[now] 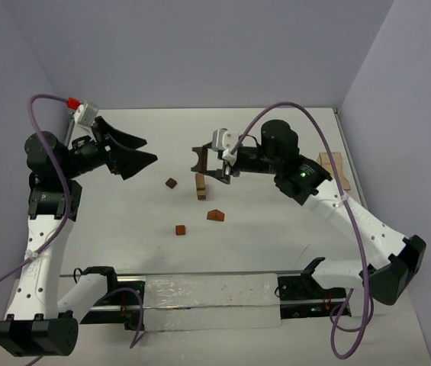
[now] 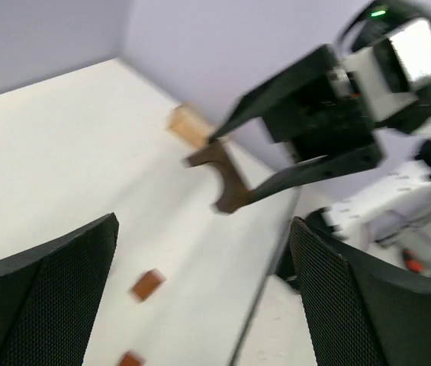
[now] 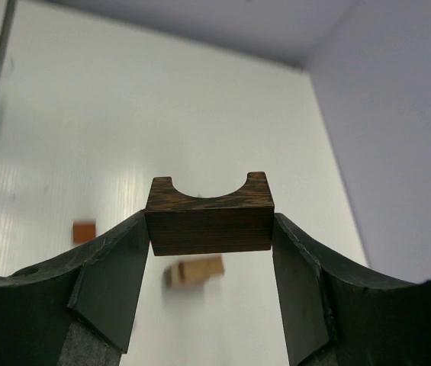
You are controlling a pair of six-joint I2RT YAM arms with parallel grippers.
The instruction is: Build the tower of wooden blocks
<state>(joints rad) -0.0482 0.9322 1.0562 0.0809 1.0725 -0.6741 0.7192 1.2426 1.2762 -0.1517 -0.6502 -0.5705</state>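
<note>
Holding arch [image 3: 209, 210] clamped in right gripper [image 3: 210, 236], aloft high above table | tower: short upright stack, mid-table [image 1: 123, 221] | left gripper [image 1: 148, 151]: fingers apart, empty, raised at left, well apart from tower | loose: dark cube [image 1: 171, 183] left of tower; wedge [image 1: 214, 215], red cube [image 1: 180, 229] nearer | box [image 1: 331, 164] far right.

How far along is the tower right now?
Done: a short tan stack stands upright. In hand: the right gripper clamps the dark arch high above the table, not yet placed. Remaining: the dark cube, reddish cube and peaked block lie loose; the left gripper is open, empty.
</note>
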